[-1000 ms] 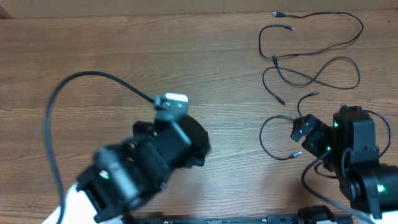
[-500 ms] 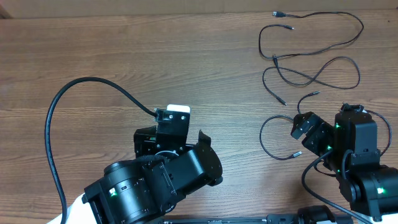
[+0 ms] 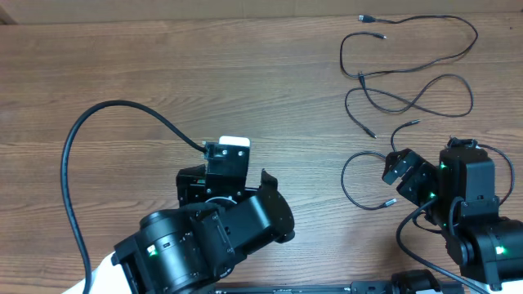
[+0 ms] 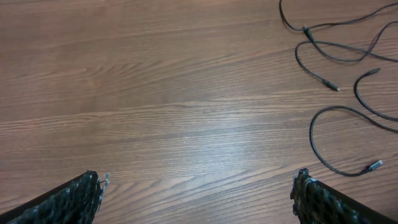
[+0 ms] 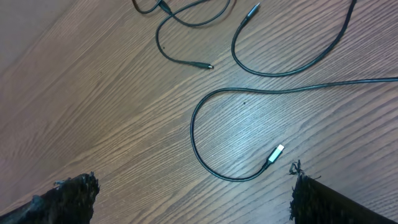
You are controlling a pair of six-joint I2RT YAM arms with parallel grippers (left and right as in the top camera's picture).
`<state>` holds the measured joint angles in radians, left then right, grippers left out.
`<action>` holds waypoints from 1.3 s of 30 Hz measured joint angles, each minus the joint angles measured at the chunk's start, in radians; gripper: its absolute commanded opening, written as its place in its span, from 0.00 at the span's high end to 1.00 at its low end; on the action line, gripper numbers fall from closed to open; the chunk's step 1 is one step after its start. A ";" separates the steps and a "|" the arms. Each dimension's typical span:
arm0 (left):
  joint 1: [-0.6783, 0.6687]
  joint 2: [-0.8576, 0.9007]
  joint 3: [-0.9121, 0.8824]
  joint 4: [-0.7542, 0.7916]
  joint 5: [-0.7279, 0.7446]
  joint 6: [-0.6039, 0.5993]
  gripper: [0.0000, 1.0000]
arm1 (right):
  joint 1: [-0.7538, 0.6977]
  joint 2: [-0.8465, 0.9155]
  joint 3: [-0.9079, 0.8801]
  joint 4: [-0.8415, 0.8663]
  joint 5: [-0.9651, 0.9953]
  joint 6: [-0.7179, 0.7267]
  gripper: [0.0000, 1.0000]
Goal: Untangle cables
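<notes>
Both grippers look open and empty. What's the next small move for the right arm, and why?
Probably lower the right gripper onto the looped cable just ahead of it, near its silver plug. The jaws stand open with nothing between them, and that free end lies closest, flat on the table.

Nearly all of each view is being taken up by a wooden table (image 3: 122, 65), its brown surface being crossed by long, fine grain lines that are being seen running from side to side in the overhead view. Along its far edge, at the top of that view, the table is being bordered by a plain, paler tan strip (image 3: 204, 8), too little of which is being shown to tell wall from floor. The wood is being lit softly and evenly, and a pale sheen is being cast across its middle in the left wrist view.
</notes>
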<state>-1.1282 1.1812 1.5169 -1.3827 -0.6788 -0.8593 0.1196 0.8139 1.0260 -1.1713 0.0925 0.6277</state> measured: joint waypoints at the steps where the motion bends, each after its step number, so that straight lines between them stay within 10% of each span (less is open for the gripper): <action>1: 0.000 0.004 0.000 0.000 0.000 0.000 0.00 | 0.000 0.000 0.000 0.001 0.000 0.000 0.00; 39: 0.000 0.022 0.000 0.000 0.000 -0.003 0.00 | 0.000 -0.010 0.000 0.000 0.000 0.000 0.00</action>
<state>-1.1282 1.2030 1.5169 -1.3827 -0.6788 -0.8619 0.1196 0.8040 1.0260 -1.1709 0.0929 0.6277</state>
